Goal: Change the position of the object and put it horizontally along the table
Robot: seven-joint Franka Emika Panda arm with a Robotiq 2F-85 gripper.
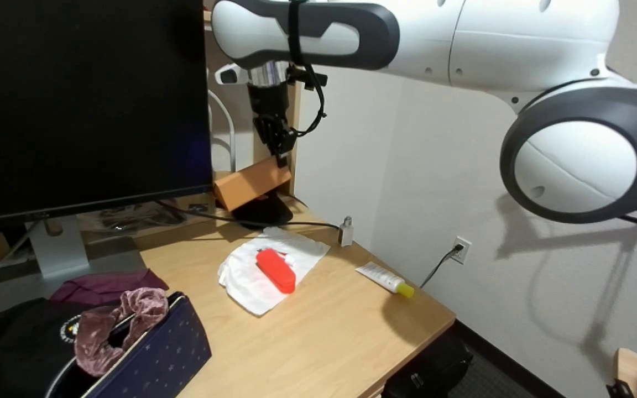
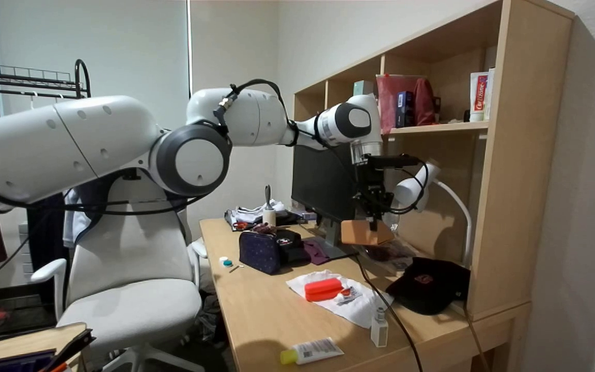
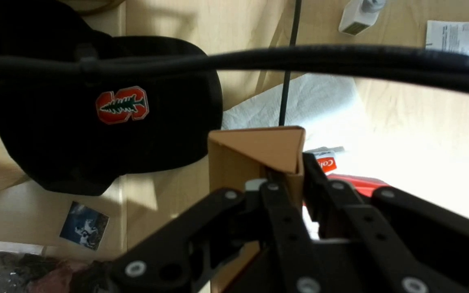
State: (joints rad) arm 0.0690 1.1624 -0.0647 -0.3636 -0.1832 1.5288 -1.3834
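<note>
We find the black metal pincer (image 3: 293,173) clamped on an orange-tan, long box-like case (image 1: 252,185), its jaws pressed to either side of a wall close to one end; whether a tip reaches inside, we cannot tell. The case hangs right at the pincer's tips, seemingly aloft, and most of its length reaches away from them toward the large black flat monitor (image 1: 86,99); in an exterior view that long axis slants downward from the grip, though the camera's angle may lend some of the slant; with the hold so far off-centre, we judge that the coming move turns on levelling this axis and laying the whole long side along the light tan wooden tabletop (image 1: 318,342).

Below the pincer, toward the pale wooden shelf unit (image 2: 519,206), lies the black cloth cap with a red emblem (image 3: 169,134); lowering straight down might catch its brim, we think; below the pincer on the opposite side, a crumpled white sheet of cloth or paper (image 1: 246,282) carries a bright red rounded case (image 1: 276,271); farther out stand a small clear square bottle (image 1: 346,233) and, beyond, lying flat, a white tube with a yellow cap (image 1: 380,276).
</note>
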